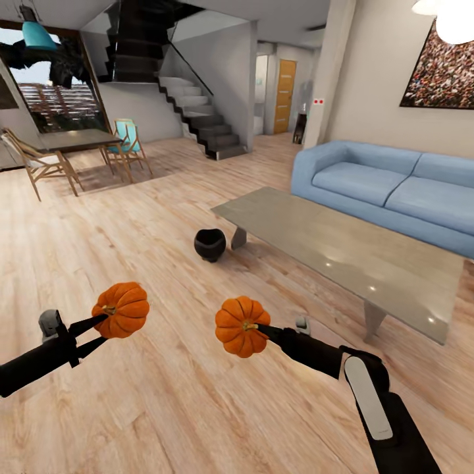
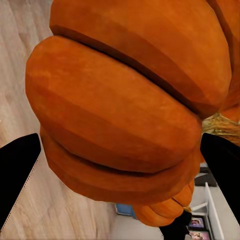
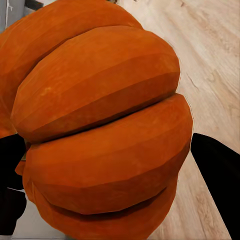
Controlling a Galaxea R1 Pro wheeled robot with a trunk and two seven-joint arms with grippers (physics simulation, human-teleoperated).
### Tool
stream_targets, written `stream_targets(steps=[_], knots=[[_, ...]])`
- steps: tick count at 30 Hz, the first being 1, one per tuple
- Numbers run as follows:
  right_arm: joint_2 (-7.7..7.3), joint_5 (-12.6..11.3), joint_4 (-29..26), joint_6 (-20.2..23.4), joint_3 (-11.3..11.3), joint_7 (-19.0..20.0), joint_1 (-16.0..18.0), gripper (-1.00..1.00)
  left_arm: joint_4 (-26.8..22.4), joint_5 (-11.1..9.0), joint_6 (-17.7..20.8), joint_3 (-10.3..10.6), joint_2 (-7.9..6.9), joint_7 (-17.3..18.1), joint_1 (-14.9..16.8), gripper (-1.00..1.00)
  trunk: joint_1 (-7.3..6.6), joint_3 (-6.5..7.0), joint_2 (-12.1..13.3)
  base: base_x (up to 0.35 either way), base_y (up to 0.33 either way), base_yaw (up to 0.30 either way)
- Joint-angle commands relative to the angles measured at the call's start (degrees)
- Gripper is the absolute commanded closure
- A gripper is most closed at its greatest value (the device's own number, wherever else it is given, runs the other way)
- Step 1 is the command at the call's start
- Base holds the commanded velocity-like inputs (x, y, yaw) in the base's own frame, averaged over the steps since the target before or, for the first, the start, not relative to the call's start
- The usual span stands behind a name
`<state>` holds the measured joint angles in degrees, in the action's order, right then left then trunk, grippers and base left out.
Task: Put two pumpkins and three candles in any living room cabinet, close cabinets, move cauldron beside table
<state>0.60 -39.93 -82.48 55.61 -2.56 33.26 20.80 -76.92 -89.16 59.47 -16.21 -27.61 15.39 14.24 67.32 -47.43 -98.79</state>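
I hold two orange ribbed pumpkins above the wooden floor. My left gripper (image 1: pixel 107 324) is shut on the left pumpkin (image 1: pixel 122 309), which looms close in the left wrist view (image 2: pixel 120 105) between the black fingers (image 2: pixel 17 165). My right gripper (image 1: pixel 258 327) is shut on the right pumpkin (image 1: pixel 241 326), seen large in the right wrist view (image 3: pixel 105 125). The black cauldron (image 1: pixel 210 244) stands on the floor ahead, beside the near left corner of the grey coffee table (image 1: pixel 342 253). Candles and cabinet are out of view.
A blue sofa (image 1: pixel 388 187) runs behind the coffee table at the right. A dining table (image 1: pixel 79 139) with wooden chairs stands far left. A dark staircase (image 1: pixel 197 118) rises at the back. Open wooden floor lies between me and the cauldron.
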Motion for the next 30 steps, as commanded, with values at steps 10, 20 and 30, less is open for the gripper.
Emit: stream_targets(steps=[10,20,30], knots=[[0.2,-0.51,0.02,0.47,0.05,-0.66,0.03,1.0,0.02,-0.49,0.28,-0.05,0.24,0.52,0.08,1.0,0.02,-0.04,-0.02,0.054,0.0,0.288],[0.53,-0.45,2.36,0.37,0.1,-8.99,0.38,1.0,0.02,-0.4,0.12,0.0,0.35,0.44,0.08,1.0,0.02,-0.04,-0.02,0.0,0.0,0.288],[0.3,0.66,1.89,0.47,1.95,-8.62,0.38,1.0,0.02,-0.4,0.12,-0.04,0.37,0.44,0.08,1.0,0.02,-0.04,-0.02,0.0,0.0,0.165]])
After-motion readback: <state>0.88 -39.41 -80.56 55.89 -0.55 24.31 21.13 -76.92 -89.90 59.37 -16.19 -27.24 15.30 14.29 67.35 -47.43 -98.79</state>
